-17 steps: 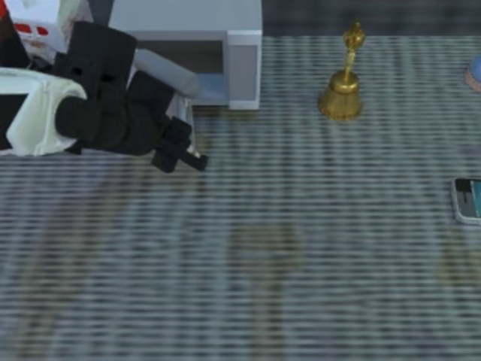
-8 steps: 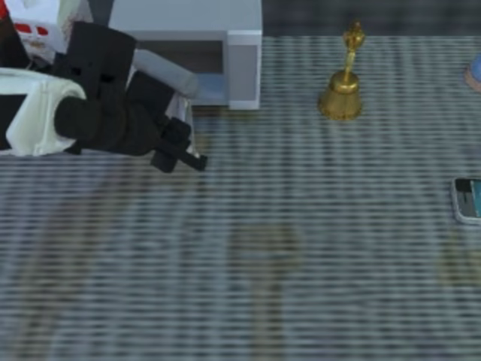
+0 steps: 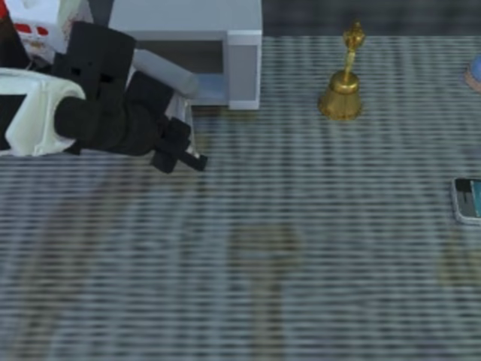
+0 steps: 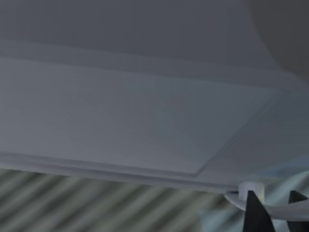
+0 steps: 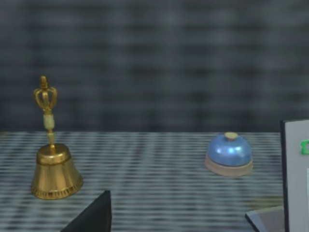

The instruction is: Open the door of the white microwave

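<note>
The white microwave (image 3: 184, 16) stands at the back left, its grey cavity (image 3: 188, 56) exposed beside the narrow control panel (image 3: 244, 69). Its door (image 3: 180, 113) is swung out toward the front, mostly hidden under my left arm. My left gripper (image 3: 188, 156) is shut on the door's handle at its free edge. In the left wrist view the door's pale window (image 4: 120, 111) fills the picture, and the white handle (image 4: 252, 189) sits between my dark fingertips (image 4: 255, 215). My right gripper (image 5: 178, 223) is out of the top view, open, facing the table's right part.
A gold handbell (image 3: 342, 83) (image 5: 53, 169) stands right of the microwave. A blue call bell (image 3: 475, 74) (image 5: 229, 154) and a phone (image 3: 467, 199) (image 5: 295, 179) lie at the right edge. A white carton with red print (image 3: 41, 22) stands at the back left corner.
Almost nothing: my left arm has crept a hair to the left, still holding the handle of the open door.
</note>
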`<state>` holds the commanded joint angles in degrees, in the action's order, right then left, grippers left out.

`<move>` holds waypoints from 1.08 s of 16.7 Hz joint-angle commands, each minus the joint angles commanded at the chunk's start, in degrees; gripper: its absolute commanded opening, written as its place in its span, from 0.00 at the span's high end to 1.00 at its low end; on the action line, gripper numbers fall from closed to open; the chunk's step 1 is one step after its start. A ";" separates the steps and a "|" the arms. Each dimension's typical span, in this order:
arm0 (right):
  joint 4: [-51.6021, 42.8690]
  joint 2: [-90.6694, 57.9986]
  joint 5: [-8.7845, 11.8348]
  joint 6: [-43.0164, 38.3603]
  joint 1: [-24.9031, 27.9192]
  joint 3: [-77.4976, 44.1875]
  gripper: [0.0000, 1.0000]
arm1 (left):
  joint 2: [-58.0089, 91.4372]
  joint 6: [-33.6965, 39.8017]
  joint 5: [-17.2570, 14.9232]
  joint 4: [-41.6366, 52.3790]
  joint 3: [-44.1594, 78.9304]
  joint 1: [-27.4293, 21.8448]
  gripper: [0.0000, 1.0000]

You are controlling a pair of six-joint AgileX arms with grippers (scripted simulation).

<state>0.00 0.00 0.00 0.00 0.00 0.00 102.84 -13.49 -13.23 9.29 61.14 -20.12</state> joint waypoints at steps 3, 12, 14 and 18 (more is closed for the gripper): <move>0.00 0.00 0.00 0.00 0.00 0.00 0.00 | 0.02 0.28 -0.43 0.03 -0.05 -0.43 1.00; 0.00 0.00 0.00 0.00 0.00 0.00 0.00 | -0.92 -4.89 -3.76 1.31 -0.90 2.14 1.00; 0.00 0.00 0.00 0.00 0.00 0.00 0.00 | -0.92 -4.92 -3.77 1.32 -0.91 2.15 1.00; 0.00 0.00 0.00 0.00 0.00 0.00 0.00 | -0.92 -4.92 -3.77 1.32 -0.91 2.15 1.00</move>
<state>0.00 0.00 0.00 0.00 0.00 0.00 101.92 -18.41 -17.00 10.61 60.23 -17.97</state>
